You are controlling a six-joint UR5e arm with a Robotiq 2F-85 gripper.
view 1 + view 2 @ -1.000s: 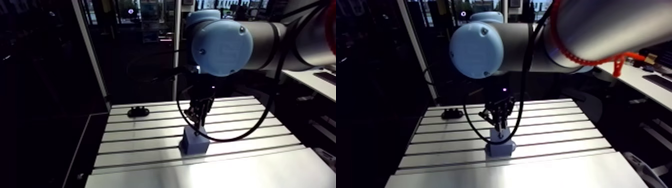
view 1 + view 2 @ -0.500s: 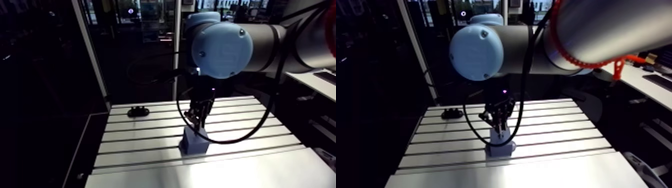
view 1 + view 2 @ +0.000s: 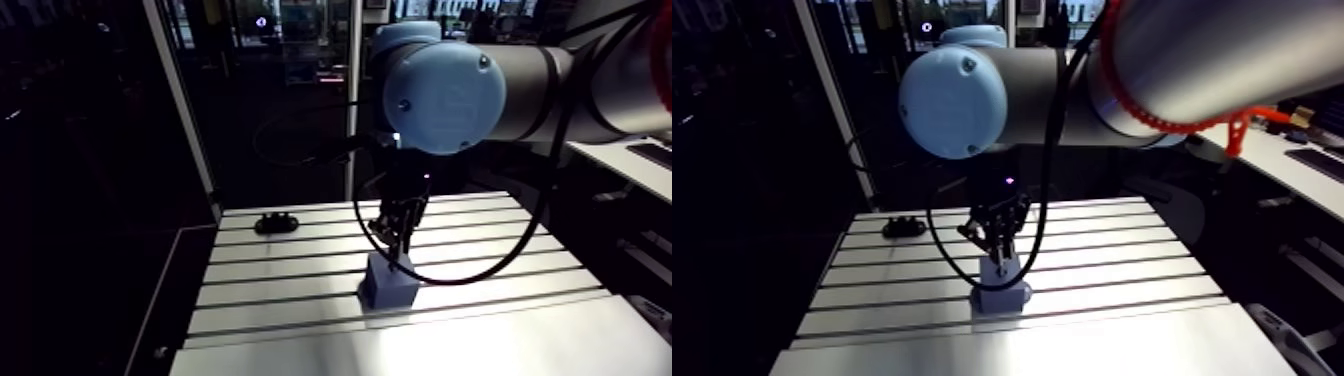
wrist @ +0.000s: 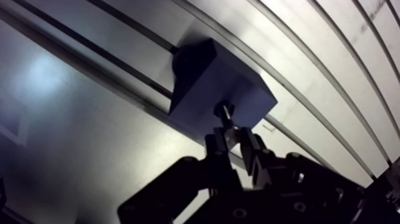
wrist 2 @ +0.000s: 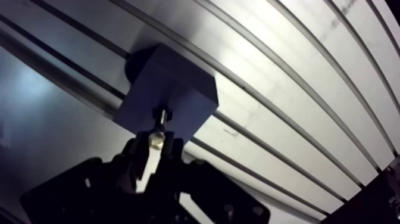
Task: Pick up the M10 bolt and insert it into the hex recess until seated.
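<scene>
Gripping the M10 bolt, claw closed tight, over blue-grey block, slotted aluminium table

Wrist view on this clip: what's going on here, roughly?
The arm's gripper is shut on the M10 bolt and holds it over a grey block that sits on the slotted table. The bolt's tip is at the dark recess in the block's top face, with part of its shaft showing above, so it does not look seated yet. A small black part lies apart near the table's far edge.
</scene>
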